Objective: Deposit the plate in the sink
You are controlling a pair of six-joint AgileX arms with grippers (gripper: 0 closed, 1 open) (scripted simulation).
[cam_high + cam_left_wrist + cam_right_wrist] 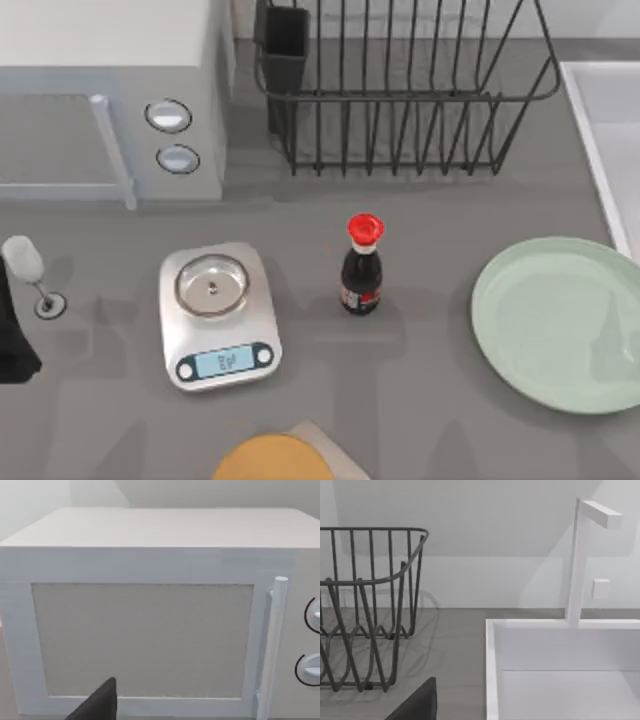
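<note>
Our plate (pixel 560 322), a wide pale mint-green round with a shallow raised rim, lies flat on the tabletop (pixel 430 400) at the right, just beside the sink (pixel 605 140), right of the sauce bottle (pixel 361 266). We cannot tell how either arm's jaws stand.

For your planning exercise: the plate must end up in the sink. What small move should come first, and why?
Probably bring the right arm down toward the plate to grasp its rim: it lies flat on the table, ungrasped, on the right side just short of the sink, the nearer arm's side.
</note>
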